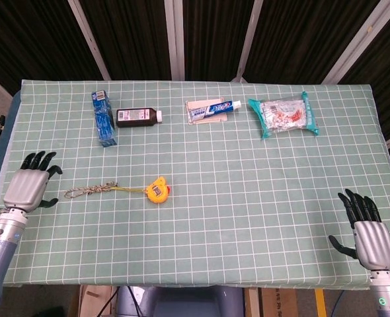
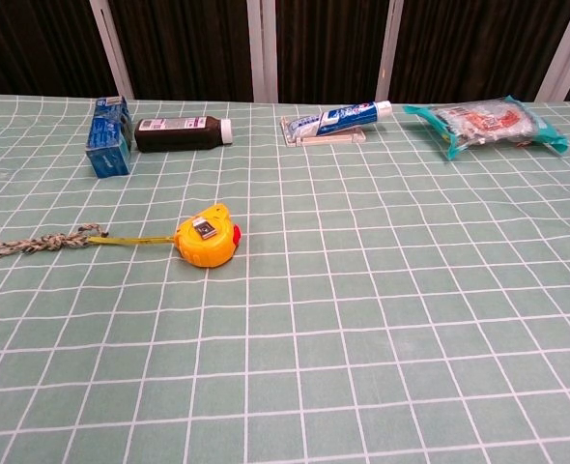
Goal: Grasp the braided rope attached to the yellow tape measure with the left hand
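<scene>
My left hand (image 1: 28, 189) hangs at the left edge of the frame, fingers spread and holding nothing, just beside the braided rope (image 1: 89, 191) lying slack on the counter (image 1: 248, 198). The rope looks soft and light, tethered to the yellow tape measure (image 1: 158, 191) at centre-left, so I'd pinch its free left end. My right hand (image 1: 368, 232), lower right, is spread and holds nothing.

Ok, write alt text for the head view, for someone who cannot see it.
A yellow tape measure lies on a green checked table, its braided rope trailing toward the robot's open left hand, which is not touching it. The right hand rests open at the opposite corner.
</scene>
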Controlling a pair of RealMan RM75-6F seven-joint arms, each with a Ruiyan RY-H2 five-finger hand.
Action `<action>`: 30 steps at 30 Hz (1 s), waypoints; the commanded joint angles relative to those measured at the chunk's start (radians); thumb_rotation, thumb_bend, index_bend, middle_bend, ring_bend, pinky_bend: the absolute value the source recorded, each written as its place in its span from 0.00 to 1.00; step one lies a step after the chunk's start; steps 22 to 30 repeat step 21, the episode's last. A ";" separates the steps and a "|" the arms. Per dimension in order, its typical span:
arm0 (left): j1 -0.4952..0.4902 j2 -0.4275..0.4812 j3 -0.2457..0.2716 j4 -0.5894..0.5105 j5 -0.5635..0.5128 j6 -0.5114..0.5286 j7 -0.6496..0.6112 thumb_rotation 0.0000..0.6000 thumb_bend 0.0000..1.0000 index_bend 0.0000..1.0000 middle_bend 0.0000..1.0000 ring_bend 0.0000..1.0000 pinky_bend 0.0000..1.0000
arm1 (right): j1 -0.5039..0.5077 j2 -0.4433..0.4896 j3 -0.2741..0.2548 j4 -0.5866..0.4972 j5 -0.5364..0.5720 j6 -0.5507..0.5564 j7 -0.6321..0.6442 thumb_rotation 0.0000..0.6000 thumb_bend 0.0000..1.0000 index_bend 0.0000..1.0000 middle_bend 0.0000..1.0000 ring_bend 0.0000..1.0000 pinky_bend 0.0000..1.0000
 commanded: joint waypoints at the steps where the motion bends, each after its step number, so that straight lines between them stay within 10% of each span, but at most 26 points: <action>1: 0.028 0.001 0.009 -0.019 0.035 0.027 -0.037 1.00 0.17 0.27 0.02 0.00 0.00 | 0.000 0.000 0.000 0.000 -0.002 0.002 -0.001 1.00 0.25 0.00 0.00 0.00 0.00; 16: 0.304 -0.012 0.159 -0.056 0.456 0.371 -0.309 1.00 0.01 0.00 0.00 0.00 0.00 | 0.000 0.003 -0.008 0.003 -0.028 0.010 -0.010 1.00 0.25 0.00 0.00 0.00 0.00; 30: 0.336 -0.032 0.180 -0.004 0.476 0.370 -0.273 1.00 0.01 0.00 0.00 0.00 0.00 | -0.003 -0.001 -0.009 0.007 -0.043 0.026 -0.020 1.00 0.25 0.00 0.00 0.00 0.00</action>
